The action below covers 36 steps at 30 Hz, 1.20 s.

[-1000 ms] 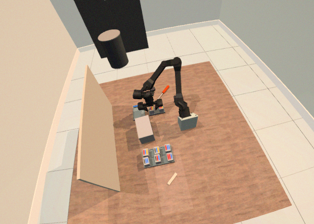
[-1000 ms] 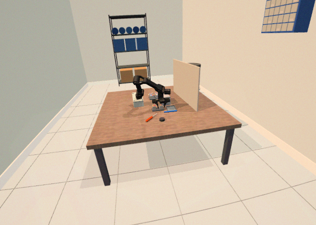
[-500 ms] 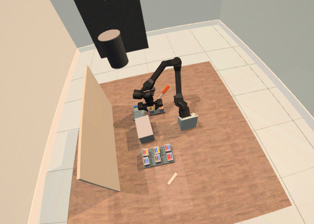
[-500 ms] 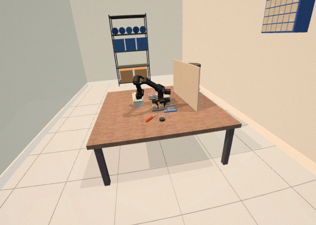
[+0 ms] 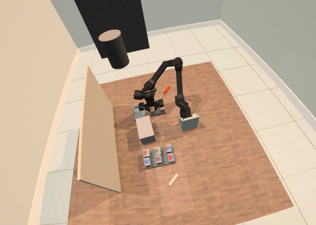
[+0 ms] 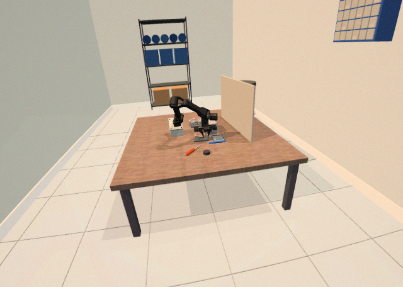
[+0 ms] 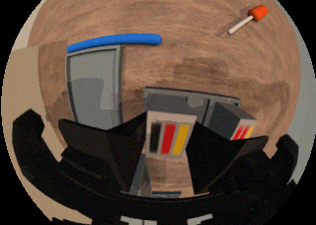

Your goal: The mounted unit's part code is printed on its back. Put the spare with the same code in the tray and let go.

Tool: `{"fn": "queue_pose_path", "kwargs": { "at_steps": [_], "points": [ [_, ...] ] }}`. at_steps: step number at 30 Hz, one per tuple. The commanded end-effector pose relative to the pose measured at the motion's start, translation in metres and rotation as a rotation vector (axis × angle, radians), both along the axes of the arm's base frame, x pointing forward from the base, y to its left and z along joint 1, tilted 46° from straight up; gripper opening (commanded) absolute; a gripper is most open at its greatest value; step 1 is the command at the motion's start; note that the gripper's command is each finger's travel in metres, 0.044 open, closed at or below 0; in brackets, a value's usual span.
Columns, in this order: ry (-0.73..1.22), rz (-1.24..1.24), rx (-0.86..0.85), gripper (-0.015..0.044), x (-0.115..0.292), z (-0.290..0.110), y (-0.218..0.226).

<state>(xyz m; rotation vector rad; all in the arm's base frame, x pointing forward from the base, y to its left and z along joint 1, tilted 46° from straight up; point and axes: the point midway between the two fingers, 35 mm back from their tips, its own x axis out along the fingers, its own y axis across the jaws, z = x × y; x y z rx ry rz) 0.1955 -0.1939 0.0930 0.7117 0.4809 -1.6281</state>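
Observation:
My gripper (image 7: 166, 116) (image 5: 152, 106) (image 6: 202, 129) is shut on a spare (image 7: 169, 132) with black, red and yellow stripes, which stands in a small grey holder (image 5: 160, 112). A second spare (image 7: 239, 128) with red and orange stripes stands beside it on the right. The grey tray (image 7: 91, 83) (image 5: 138, 114) (image 6: 218, 137), with a blue bar along one edge, lies just to the left of my fingers. The mounted unit, a grey box (image 5: 145, 130), stands past the tray; its back is hidden. A rack (image 5: 152, 165) with several striped spares lies beyond the unit.
An orange-handled screwdriver (image 5: 165, 91) (image 6: 192, 150) (image 7: 251, 18) and a black puck (image 6: 206, 152) lie near the holder. A tall beige panel (image 5: 97, 131) (image 6: 237, 106) stands along one side. The arm's base (image 5: 189, 122) (image 6: 175, 128) and a small wooden stick (image 5: 173, 179) are also on the table.

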Motion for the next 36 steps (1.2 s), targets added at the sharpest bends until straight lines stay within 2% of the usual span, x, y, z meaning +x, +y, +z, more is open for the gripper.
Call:
{"fn": "queue_pose_path", "kwargs": {
  "at_steps": [1, 10, 24, 31, 36],
  "points": [
    [0.000, 0.000, 0.000, 0.0000, 0.000, 0.000, 0.000],
    [0.000, 0.000, 0.002, 0.0000, 0.001, 0.002, 0.003],
    [0.005, 0.004, 0.012, 0.0000, 0.006, 0.050, 0.056],
    [0.012, 0.009, 0.017, 0.0000, 0.006, 0.049, 0.059],
    [0.010, 0.008, 0.021, 0.0000, 0.011, 0.063, 0.071]
  ]
}}
